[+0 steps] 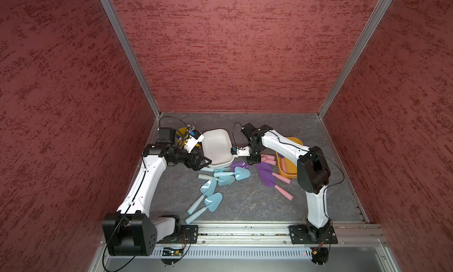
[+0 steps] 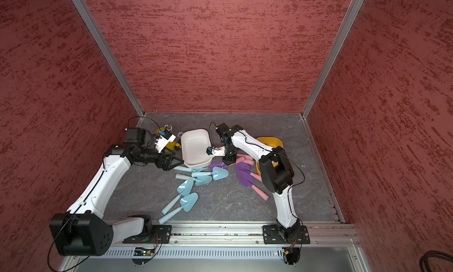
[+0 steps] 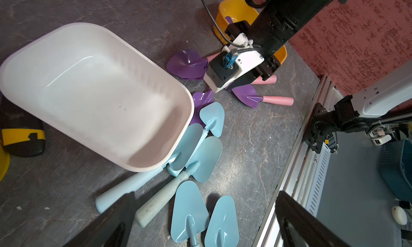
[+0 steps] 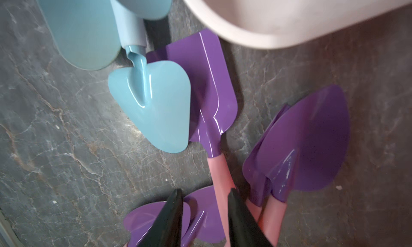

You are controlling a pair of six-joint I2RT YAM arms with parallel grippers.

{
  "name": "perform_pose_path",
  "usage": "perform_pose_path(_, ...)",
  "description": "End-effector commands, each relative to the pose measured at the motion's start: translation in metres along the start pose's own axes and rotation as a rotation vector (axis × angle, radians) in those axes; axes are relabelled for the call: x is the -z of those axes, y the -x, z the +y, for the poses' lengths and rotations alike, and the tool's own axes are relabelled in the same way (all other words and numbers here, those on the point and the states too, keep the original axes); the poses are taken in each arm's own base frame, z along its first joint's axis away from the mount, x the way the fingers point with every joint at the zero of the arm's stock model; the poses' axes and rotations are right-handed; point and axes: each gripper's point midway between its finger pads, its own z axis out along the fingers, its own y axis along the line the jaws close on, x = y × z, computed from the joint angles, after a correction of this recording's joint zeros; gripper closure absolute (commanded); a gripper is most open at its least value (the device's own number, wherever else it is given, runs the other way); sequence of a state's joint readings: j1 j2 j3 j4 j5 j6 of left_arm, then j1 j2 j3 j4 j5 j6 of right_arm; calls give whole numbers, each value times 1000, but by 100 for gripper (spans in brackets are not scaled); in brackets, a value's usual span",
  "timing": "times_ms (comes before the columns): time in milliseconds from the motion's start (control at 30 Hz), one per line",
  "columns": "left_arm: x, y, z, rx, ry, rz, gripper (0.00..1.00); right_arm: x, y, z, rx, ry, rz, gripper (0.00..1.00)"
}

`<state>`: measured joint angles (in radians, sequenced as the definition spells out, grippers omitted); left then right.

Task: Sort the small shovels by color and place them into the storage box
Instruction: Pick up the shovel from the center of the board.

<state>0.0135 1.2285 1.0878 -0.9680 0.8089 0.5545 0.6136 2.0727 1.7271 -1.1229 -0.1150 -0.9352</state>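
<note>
Grey tabletop [image 1: 245,209] bears blue shovels [image 1: 212,202], purple shovels [image 1: 267,178], white tub [image 1: 217,145], orange tub [image 1: 287,174].

Yellow box [image 1: 286,173] mostly behind right arm [image 1: 277,145] — contents unclear; blue shovel [image 3: 189,141] partly under white box [image 3: 89,90]

white box [image 3: 89,90], blue shovels [image 3: 189,212] beside, purple shovels [image 3: 187,63] beyond

Soft, even light, white glare streaks on the purple shovel [image 4: 214,78] (wrist-view edges blurred, walls bowed).
</note>
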Motion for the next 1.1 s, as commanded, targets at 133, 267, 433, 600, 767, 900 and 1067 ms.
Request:
perform_pose_path(133, -1, -2, 5, 18, -1, -37, 0, -12, -3, -13, 82, -29, 63, 65)
perform_pose_path(267, -2, -1, 5, 27, -7, -41, 0, -22, -5, -13, 83, -12, 76, 67)
perform_pose_path(433, -2, 0, 6, 45, -16, -52, 0, -31, -6, -15, 82, -10, 94, 68)
perform_pose_path(600, -4, 0, 7, 63, -28, -57, 0, -39, -8, -13, 88, 5, 110, 69)
perform_pose_path(767, -3, 0, 8, 65, -24, -61, 0, -46, -9, -11, 93, 19, 119, 71)
perform_pose_path(900, -4, 0, 9, 71, -26, -64, 0, -50, -8, -10, 102, 22, 123, 74)
perform_pose_path(1067, -3, 0, 9, 74, -28, -68, 0, -59, -13, -10, 119, 15, 153, 76)
